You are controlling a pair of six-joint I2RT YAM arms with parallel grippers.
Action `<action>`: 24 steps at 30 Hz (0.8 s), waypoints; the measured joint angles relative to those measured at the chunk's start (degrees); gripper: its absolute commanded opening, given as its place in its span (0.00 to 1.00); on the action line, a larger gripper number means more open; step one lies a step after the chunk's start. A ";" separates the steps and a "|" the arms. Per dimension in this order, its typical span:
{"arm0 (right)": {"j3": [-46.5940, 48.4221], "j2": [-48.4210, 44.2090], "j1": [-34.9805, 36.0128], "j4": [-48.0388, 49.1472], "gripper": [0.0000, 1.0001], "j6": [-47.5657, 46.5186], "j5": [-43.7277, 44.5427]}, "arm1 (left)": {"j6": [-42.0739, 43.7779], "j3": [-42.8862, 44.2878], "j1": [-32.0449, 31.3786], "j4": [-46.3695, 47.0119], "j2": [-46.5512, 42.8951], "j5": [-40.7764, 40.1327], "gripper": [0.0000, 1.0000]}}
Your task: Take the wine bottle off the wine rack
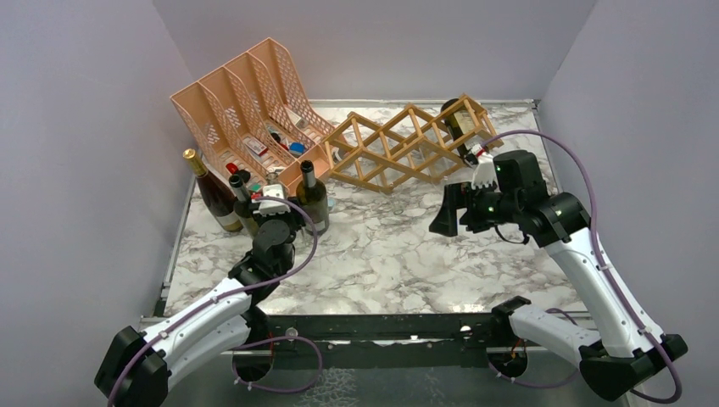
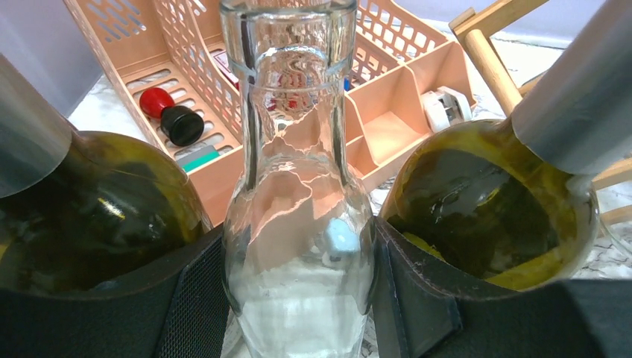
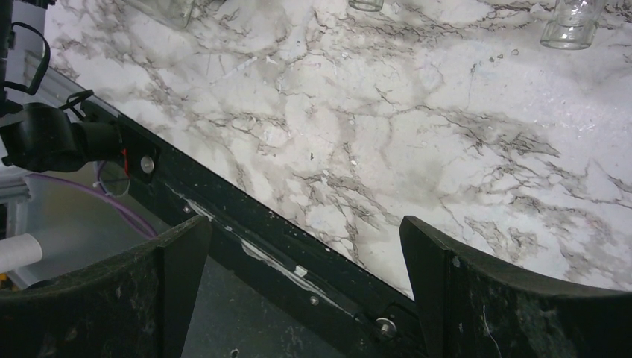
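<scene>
The tan wooden wine rack (image 1: 398, 148) lies along the back of the marble table. A dark wine bottle (image 1: 459, 127) rests in its right end, neck toward me. My right gripper (image 1: 447, 214) hovers in front of that end, open and empty; in the right wrist view, only the table shows between the fingers of this gripper (image 3: 305, 291). My left gripper (image 1: 273, 202) is at the left among standing bottles. This left gripper (image 2: 298, 298) is shut on a clear glass bottle (image 2: 298, 186), with its fingers (image 2: 417, 298) pressed to both sides.
A salmon-pink mesh file organiser (image 1: 246, 97) with small items stands at the back left. Dark green bottles (image 2: 477, 201) (image 2: 89, 216) stand close on either side of the clear one. The table's black front edge (image 3: 246, 224) and purple walls bound the space.
</scene>
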 measured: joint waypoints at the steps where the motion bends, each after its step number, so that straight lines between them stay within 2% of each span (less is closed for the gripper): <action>1: -0.09 0.00 0.00 0.11 1.00 0.00 0.00 | -0.02 -0.28 0.00 0.48 -0.17 0.13 0.34; 8: -0.81 0.07 0.00 1.18 1.00 -0.39 -0.07 | -0.02 -2.49 0.00 2.32 -2.69 0.46 0.40; 13: -1.40 0.04 0.00 1.68 1.00 -0.42 -0.33 | -0.57 -3.72 0.00 3.32 -4.20 0.83 0.53; 18: -1.90 -0.04 0.00 1.66 1.00 -0.48 -0.55 | -1.38 -4.90 0.00 3.17 -6.64 2.03 0.57; 24: -1.88 -0.07 0.00 1.75 1.00 -1.01 -1.46 | -1.09 -4.76 -0.42 2.56 -6.23 2.47 0.57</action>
